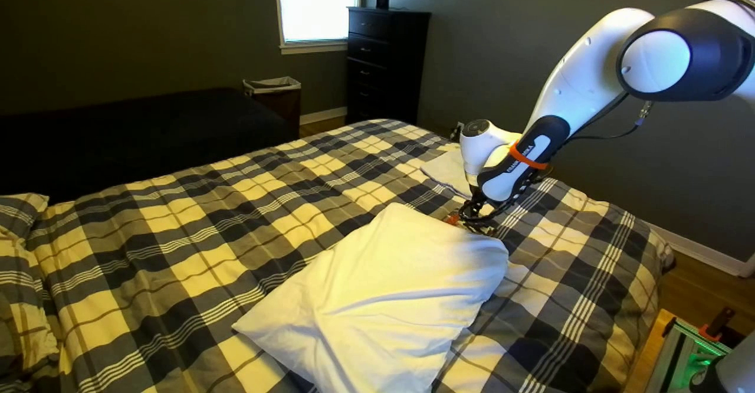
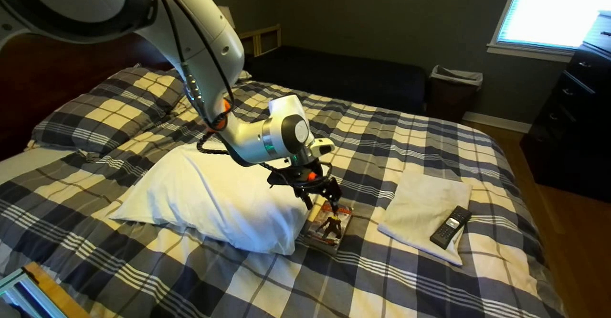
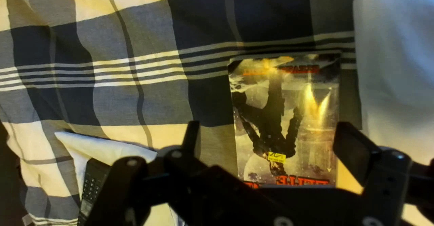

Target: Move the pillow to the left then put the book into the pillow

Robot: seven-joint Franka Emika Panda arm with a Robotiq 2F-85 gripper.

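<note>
The large white pillow [image 1: 377, 304] lies on the plaid bedspread; it also shows in an exterior view [image 2: 224, 203] and along the right edge of the wrist view [image 3: 400, 49]. The book [image 2: 329, 227] lies flat close beside the pillow, its dark figure cover facing up. It shows in the wrist view [image 3: 284, 117], its near end hidden by the gripper. My gripper [image 3: 269, 127] is open, with its fingers spread to either side of the book's width. In an exterior view the gripper [image 2: 321, 206] is over the book's far end; it is not touching the book.
A folded white cloth [image 2: 415, 203] with a black remote or phone [image 2: 450, 227] lies on the bed on the side of the book away from the pillow. Plaid bed pillows [image 2: 114, 103] lie by the headboard. A dark dresser [image 1: 386, 62] stands beyond the bed.
</note>
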